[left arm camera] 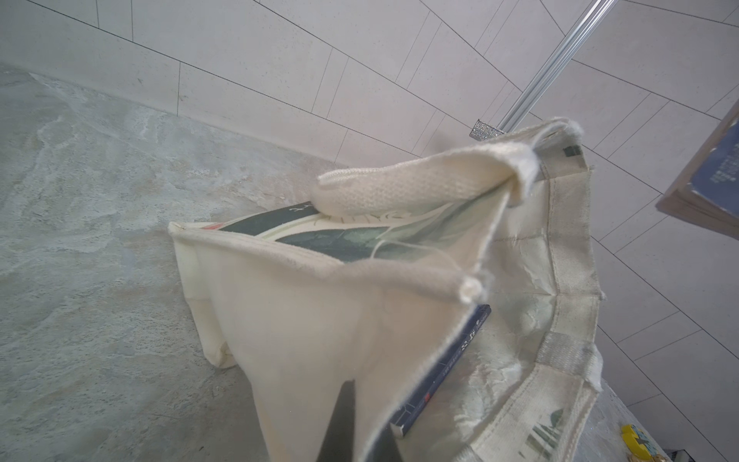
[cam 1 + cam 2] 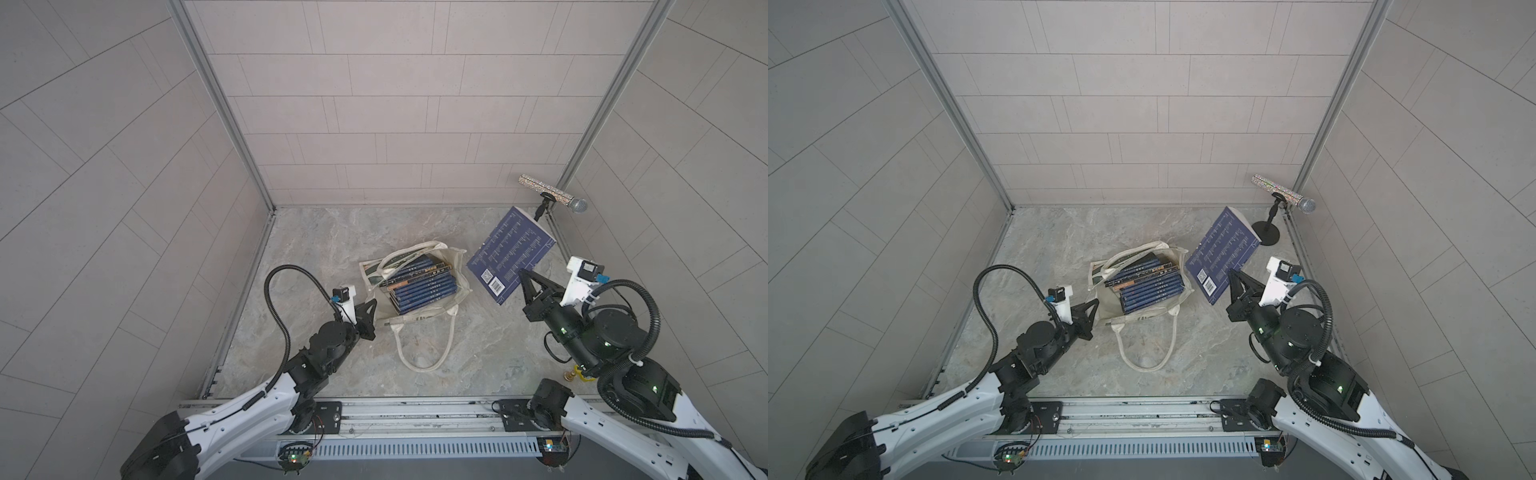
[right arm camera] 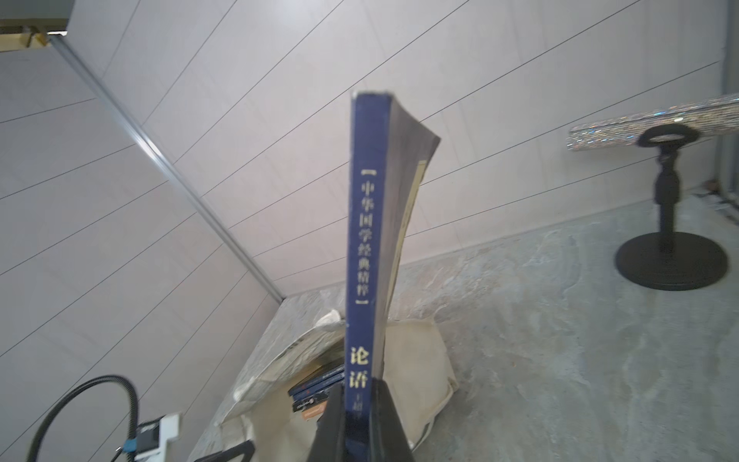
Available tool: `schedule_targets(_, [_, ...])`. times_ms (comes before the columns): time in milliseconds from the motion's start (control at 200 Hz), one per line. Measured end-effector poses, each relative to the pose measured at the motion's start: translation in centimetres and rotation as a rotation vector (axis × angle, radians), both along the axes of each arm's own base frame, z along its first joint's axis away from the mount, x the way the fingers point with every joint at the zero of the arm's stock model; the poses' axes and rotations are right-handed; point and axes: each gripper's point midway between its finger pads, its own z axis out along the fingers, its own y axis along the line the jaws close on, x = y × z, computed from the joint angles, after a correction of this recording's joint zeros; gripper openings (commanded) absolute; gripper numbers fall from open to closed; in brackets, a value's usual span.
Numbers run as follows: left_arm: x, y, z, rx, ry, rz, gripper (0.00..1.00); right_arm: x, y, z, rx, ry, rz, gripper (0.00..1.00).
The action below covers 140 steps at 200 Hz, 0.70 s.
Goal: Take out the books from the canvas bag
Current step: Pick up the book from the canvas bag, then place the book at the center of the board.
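In both top views, the right pincer [image 2: 524, 277] is clamped on a thin dark navy book with white text lines [image 2: 511, 253], held aloft right of centre. The left pincer [image 2: 371, 306] pinches the rim of the cream leaf-print canvas bag [image 2: 459, 270], which sits mid-frame on the grey marbled counter [image 2: 324, 249] with a stack of navy books [image 2: 422, 289] inside.

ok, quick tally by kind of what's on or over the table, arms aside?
bag: 1
book out of the bag, in the right hand: 1
stack of books inside the bag: 1 (spines too small to count)
microphone on a stand: 1
small yellow thing, mostly hidden: 1
Total: 5
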Motion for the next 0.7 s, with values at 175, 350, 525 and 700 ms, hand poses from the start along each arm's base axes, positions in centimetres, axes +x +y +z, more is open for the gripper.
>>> schedule_targets(175, [-0.2, 0.1, 0.1, 0.004, 0.0, -0.005, 0.0, 1.3, -3.3, -4.7, -0.042, 0.073, -0.212, 0.0])
schedule_targets(350, [-0.3, 0.5, 0.1, 0.01, -0.001, 0.005, 0.0, 2.1, -6.2, -9.0, -0.015, 0.138, -0.366, 0.0])
schedule_targets(525, [-0.3, 0.6, 0.0, 0.014, 0.001, 0.011, 0.0, 4.2, -7.6, -15.4, 0.116, 0.255, -0.426, 0.0])
schedule_targets(700, [-0.2, 0.5, -0.2, 0.017, 0.005, 0.009, 0.0, 5.2, -8.3, -21.7, 0.281, 0.346, -0.438, 0.0])
